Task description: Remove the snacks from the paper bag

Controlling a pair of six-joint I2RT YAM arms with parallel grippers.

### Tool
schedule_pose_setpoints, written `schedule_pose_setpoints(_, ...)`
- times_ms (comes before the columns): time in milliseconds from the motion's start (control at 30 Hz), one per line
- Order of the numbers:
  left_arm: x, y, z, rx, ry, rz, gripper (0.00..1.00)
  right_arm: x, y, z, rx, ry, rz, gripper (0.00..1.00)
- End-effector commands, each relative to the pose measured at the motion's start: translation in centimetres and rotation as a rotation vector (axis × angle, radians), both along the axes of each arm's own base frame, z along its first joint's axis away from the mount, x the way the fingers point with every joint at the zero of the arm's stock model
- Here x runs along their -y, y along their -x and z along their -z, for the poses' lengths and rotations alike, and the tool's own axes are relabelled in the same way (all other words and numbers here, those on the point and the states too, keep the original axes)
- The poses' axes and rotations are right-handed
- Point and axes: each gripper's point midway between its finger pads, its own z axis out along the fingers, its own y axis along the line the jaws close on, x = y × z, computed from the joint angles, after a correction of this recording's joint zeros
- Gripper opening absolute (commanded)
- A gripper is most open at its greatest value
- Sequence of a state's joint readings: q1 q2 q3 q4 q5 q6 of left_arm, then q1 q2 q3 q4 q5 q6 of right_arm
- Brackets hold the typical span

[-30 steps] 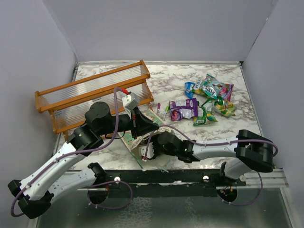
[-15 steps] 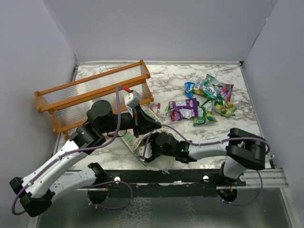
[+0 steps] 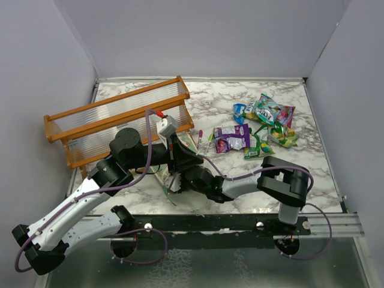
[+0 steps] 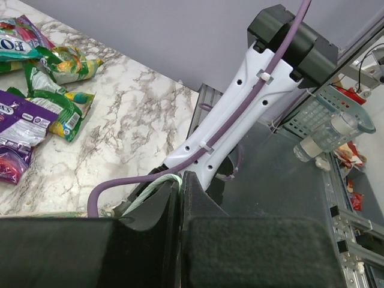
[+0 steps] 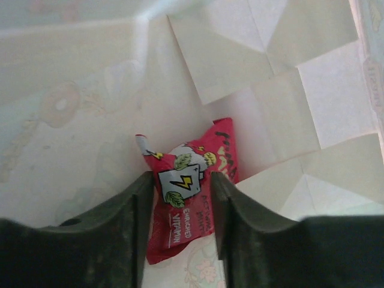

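- Now the left gripper pinches the bag rim, fingers together.
- Right gripper, deep inside the bag, fingers apart, straddles a red packet.
- Other packets lie on the table, close together.

Red packet: white patch, yellow lightning bolt, green leaves, white lettering. Cream-white paper bag interior, faint pale print. White, grey-veined marble table. Orange rack.
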State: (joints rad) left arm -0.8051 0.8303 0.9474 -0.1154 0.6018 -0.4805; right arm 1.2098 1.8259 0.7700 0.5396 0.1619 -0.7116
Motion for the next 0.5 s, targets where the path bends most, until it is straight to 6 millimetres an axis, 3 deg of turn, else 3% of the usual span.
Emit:
schedule_pose_setpoints(0,-0.5,0.9,-2.0,0.053,0.067,0.021,0.0,0.7,-2.0,0.2,0.017,0.017,0.111,0.35)
schedule_pose_setpoints(200,-0.7,0.6,-1.1,0.055,0.037,-0.001,0.0,1.7,-1.1,-1.4,-0.004,0.019,0.087,0.15)
schedule_pose_setpoints(333,-0.8,0.1,-0.1,0.051,0.008,-0.024,0.0,2.4,0.9,-3.5,-0.032,-0.024,0.001,0.09)
schedule_pose_setpoints(467,-1.2,-1.1,0.0,0.066,-0.002,-0.103,0.0,3.6,2.6,-4.1,-0.052,-0.019,-0.064,0.04)
